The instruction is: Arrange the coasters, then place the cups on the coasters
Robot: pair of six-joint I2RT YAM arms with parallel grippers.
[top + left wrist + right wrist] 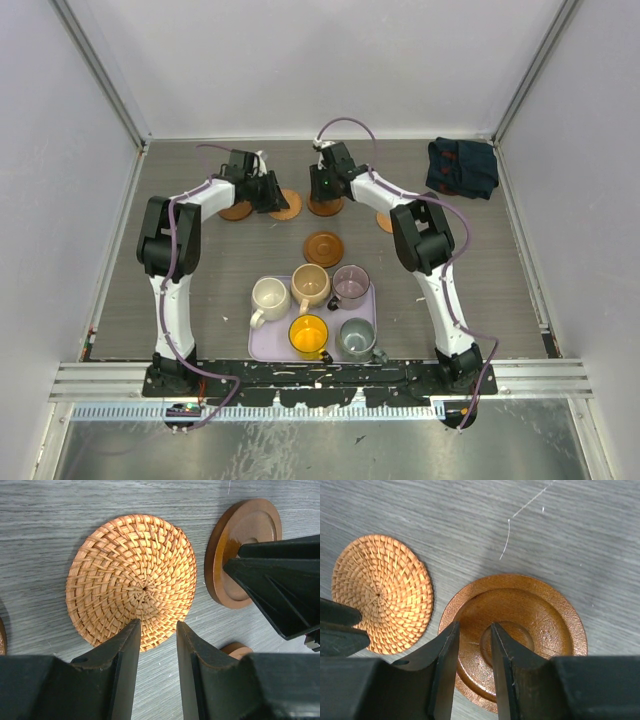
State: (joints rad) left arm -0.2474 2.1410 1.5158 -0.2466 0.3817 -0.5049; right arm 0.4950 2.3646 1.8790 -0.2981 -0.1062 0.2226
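Observation:
Five coasters lie across the far half of the table: a brown one (236,211), a woven rattan one (286,205) (131,580) (382,592), a dished wooden one (326,206) (530,615) (242,540), one half hidden by the right arm (384,221), and one nearer (323,246). My left gripper (158,627) (272,192) hovers open over the rattan coaster's near edge, holding nothing. My right gripper (474,629) (325,188) stands open just above the wooden coaster. The cups sit on the tray: cream (268,297), tan (310,285), mauve (351,285), yellow (308,335), grey-green (357,337).
The lavender tray (258,343) lies near the front between the arm bases. A dark folded cloth (462,166) sits in the far right corner. The two grippers are close side by side, the right one's black body (280,590) showing in the left wrist view. Walls enclose the table.

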